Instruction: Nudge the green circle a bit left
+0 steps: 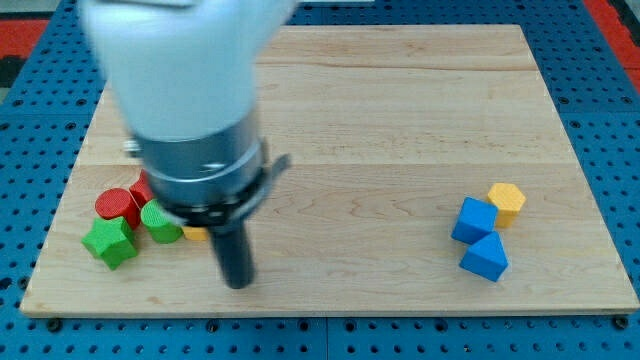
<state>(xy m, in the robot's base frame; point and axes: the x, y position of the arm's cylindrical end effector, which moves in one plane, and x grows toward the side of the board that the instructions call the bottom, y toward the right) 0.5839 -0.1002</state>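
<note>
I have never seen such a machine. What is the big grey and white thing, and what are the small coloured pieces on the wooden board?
The big blurred white and grey shape is the end of a robot arm. It has no hand and holds nothing; it ends in a dark rod, and my tip slides over the wooden board to push blocks. There is one picture only, and where its camera is mounted is not recorded.

At the view's left lie a red cylinder, a green circle, a green star-like block, and a yellow block mostly hidden by the arm. My tip is just to the right of and below the green circle. At the view's right lie two blue blocks and a yellow hexagon.
</note>
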